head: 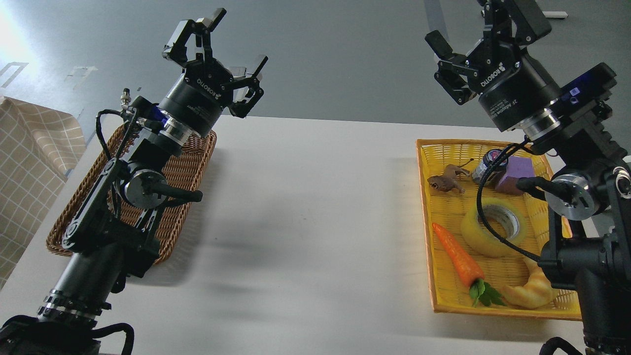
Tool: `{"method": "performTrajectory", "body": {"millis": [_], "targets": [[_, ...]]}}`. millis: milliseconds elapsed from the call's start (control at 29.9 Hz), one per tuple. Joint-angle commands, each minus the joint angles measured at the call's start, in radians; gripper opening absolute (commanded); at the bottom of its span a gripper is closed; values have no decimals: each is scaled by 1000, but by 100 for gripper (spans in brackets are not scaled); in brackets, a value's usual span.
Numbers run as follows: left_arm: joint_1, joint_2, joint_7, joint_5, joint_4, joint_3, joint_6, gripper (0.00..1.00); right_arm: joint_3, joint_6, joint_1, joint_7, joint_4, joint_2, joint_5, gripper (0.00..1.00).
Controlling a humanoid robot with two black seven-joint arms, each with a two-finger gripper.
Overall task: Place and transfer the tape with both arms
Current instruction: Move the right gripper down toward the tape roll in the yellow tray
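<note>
The tape (480,231), a yellow translucent roll with a grey-white core, lies flat in the yellow tray (425,212) at the right; a black cable crosses in front of it. My right gripper (480,27) is open and empty, raised high above the tray's far end, its upper finger partly cut by the frame's top edge. My left gripper (219,44) is open and empty, raised above the far end of the brown wicker basket (190,167) at the left.
The yellow tray also holds an orange toy carrot (458,256), a croissant (530,291), a brown toy animal (446,181), a small jar (488,165) and a purple block (515,172). A checked cloth (29,172) hangs at the far left. The white table (305,217) lies between basket and tray.
</note>
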Motion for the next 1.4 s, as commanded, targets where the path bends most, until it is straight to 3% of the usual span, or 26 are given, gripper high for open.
{"method": "performTrajectory", "body": {"millis": [0,434,535,635,835,1036,1136,1237,1370], "targets": [[0,0,0,0,-1,0,0,98,12,0,-3,6,6,0,3,100],[1,1,-1,0,-6,0,0,98,-1,0,6,-26,23,-69,0,100],[3,1,0,0,-6,1,0,98,-2,0,3,-2,46,-109,-26,100],[5,1,0,0,-6,3,0,98,-4,0,8,57,73,-169,-66,100],[5,7,0,2,-6,3,0,98,-22,0,-3,70,102,-175,-478,100],[9,9,2,2,-6,3,0,98,-109,0,-11,46,110,-178,-865,100],[12,10,2,3,-6,4,0,98,-122,0,-34,-11,124,-173,-1056,100],[12,12,2,5,-6,4,0,98,-120,0,-47,-92,135,-178,-1069,100],[24,15,2,9,-4,4,0,98,-119,0,-92,-250,153,-224,-1077,100]]}}
